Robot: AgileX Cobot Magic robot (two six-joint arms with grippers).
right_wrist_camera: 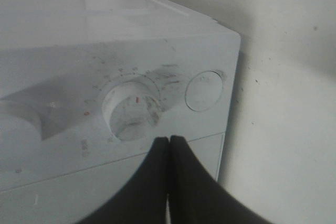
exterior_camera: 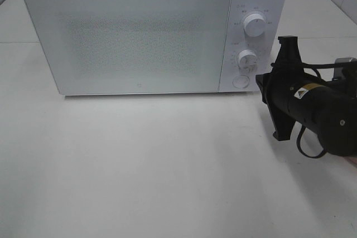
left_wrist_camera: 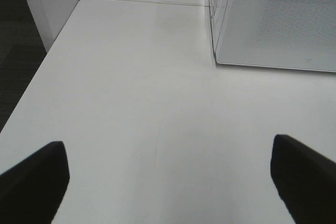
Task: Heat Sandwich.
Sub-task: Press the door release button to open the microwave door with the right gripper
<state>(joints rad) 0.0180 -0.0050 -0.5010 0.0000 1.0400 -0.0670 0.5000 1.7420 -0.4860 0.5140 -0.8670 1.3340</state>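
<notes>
left end effector (left_wrist_camera: 168, 148): fingers spread wide, holding nothing, over white table (left_wrist_camera: 131, 103). right end effector (right_wrist_camera: 169, 140): pressed closed, holding nothing, just before lower dial (right_wrist_camera: 131, 107). yellow label (exterior_camera: 305, 92) on its arm, unreadable. white microwave (exterior_camera: 134, 32), door closed; dial markings illegible. sandwich: unseen, location cannot be told.

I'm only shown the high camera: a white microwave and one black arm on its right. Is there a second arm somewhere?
Observer: Yes. The left gripper is outside your picture, jaws wide open over bare table, with the microwave ahead.
Operator: Is the black arm pinching anything?
Observer: No. The right gripper has its tips pressed together on nothing, aimed at the lower dial.
Operator: Any sandwich nearby?
Observer: Neither wrist camera shows one.
</notes>
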